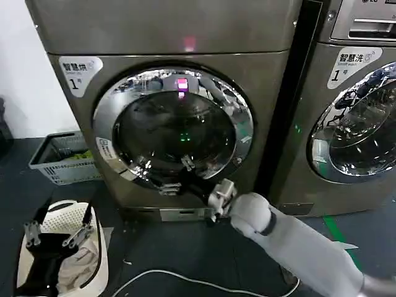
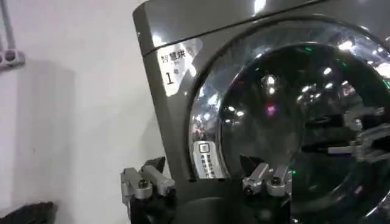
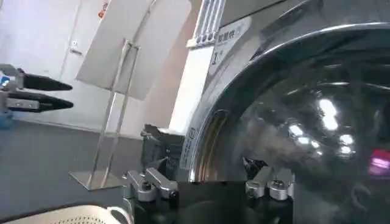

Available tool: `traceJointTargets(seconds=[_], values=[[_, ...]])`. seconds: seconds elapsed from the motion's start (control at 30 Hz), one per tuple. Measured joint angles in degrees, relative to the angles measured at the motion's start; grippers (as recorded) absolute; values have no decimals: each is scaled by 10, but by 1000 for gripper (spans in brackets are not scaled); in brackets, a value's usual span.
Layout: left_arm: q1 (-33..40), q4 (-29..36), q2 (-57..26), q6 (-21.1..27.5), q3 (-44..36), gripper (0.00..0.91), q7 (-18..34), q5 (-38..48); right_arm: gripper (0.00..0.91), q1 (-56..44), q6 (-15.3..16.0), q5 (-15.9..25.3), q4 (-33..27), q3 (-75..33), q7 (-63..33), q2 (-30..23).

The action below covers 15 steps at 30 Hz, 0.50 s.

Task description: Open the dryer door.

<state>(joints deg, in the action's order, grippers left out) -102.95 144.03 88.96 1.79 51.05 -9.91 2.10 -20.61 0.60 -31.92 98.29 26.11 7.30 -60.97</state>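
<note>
The dryer door [image 1: 162,127], a chrome-rimmed porthole with dark glass, sits shut in the front of the machine marked 1. My right arm reaches in from the lower right. Its gripper [image 1: 177,176] is open at the bottom of the door, with its fingertips close to the lower rim and glass. In the right wrist view the right gripper [image 3: 207,178] straddles the chrome rim [image 3: 210,143] near its white sticker [image 3: 191,141]. My left gripper [image 1: 54,234] hangs open, low at the left and away from the door. In the left wrist view the left gripper [image 2: 204,173] faces the door [image 2: 304,115] from the side.
A second chrome-doored machine [image 1: 359,124] stands close on the right. A grey crate [image 1: 62,159] sits on the floor at the left, and a white laundry basket [image 1: 62,266] lies under my left gripper. A white cable [image 1: 185,279] crosses the dark floor. A metal stand [image 3: 116,122] stands farther off.
</note>
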Motion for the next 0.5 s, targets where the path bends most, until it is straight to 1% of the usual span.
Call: traceJointTargets(seconds=[0.5], values=[[-3, 7, 6, -2, 0, 907, -2, -1, 907, 45, 1, 13, -82, 23, -11, -72]])
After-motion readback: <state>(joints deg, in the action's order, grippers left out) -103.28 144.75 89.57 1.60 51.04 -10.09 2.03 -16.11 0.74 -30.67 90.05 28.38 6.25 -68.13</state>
